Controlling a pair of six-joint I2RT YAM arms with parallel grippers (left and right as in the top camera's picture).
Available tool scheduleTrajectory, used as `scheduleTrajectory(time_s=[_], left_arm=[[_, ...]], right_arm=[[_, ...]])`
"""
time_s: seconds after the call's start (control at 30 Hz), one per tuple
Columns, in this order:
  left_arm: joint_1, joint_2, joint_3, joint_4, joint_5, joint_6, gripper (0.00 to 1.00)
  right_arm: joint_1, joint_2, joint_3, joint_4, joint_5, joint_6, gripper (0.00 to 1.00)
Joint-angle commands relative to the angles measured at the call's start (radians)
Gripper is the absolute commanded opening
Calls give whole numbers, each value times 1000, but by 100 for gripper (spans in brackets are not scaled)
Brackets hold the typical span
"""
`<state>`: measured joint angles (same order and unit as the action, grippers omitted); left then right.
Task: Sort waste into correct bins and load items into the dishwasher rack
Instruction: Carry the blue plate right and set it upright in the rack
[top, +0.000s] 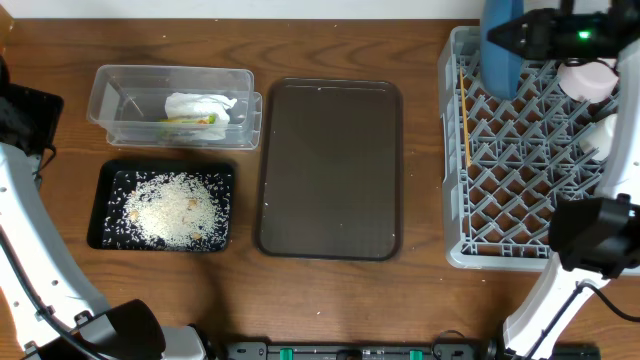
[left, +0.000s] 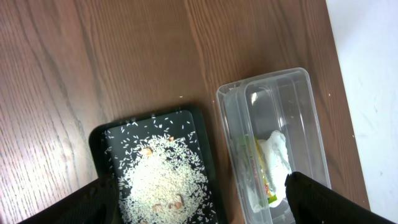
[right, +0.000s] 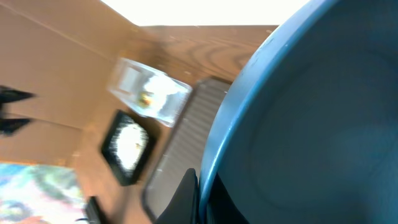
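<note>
Over at the upper right of the overhead view, the right gripper (right: 200, 198) is clenched on the rim of the large dark blue bowl (top: 505, 55). The wrist view shows a dark finger (right: 186, 193) pressed against the outside of that rim. The bowl is held on edge in the air over the top left corner of the dishwasher rack (top: 490, 255), the grey lattice crate filling the right side of the frame.

Thin wooden chopsticks (top: 465, 120) lie in the rack along its left wall, just below the bowl. A pinkish-white cup (top: 588, 78) sits to the right of the bowl, partly hidden by the arm.

On the left side, the clear plastic container (top: 110, 85) in the upper left holds the crumpled paper napkin (top: 200, 105) and the green-yellow wrapper (top: 190, 121) beside it. Just below it, the black tray (top: 100, 200) carries a heap of rice grains (top: 170, 208), with a few brownish bits mixed in.

The left gripper (left: 205, 211) hangs to the left of these two bins with its jaws spread wide and nothing between them. Its dark fingers (left: 93, 199) frame the bottom corners of its own view.

Centre frame, the dark brown serving tray (top: 330, 170) lies flat on the wooden table (top: 350, 300), between the bins and the rack.
</note>
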<state>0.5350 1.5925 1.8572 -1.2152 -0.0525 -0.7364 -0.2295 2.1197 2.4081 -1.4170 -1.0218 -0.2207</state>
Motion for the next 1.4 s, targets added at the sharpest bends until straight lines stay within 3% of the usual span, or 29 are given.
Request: scheduleTrajectory(time_s=[0.0, 0.27, 0.47, 0.8, 0.83, 0.93, 1.0, 1.2, 1.27, 1.37], left_arm=[[3, 2, 0, -4, -12, -6, 88], [3, 2, 0, -4, -12, -6, 88], [3, 2, 0, -4, -12, -6, 88], [3, 2, 0, -4, -12, -6, 88], [3, 2, 0, -4, -12, -6, 88], [3, 2, 0, -4, -12, -6, 88], [3, 2, 0, -4, -12, -6, 88], [3, 2, 0, -4, -12, -6, 88], [3, 2, 0, -4, -12, -6, 88], [3, 2, 0, -4, -12, -6, 89]], right_arm=[[-23, -25, -6, -21, -192, -57, 1], [-27, -25, -225, -31, -360, -190, 1], [-67, -25, -423, 99, -500, -196, 1], [-135, -26, -493, 114, -449, -187, 2], [-138, -27, -493, 114, -430, -180, 8], [-137, -33, -492, 112, -285, -156, 40], [-134, -42, -491, 119, -169, -109, 45], [-140, -134, -491, 199, 152, 113, 45], [-140, -191, -491, 224, 329, 212, 53], [-137, -288, -491, 241, 581, 327, 72]])
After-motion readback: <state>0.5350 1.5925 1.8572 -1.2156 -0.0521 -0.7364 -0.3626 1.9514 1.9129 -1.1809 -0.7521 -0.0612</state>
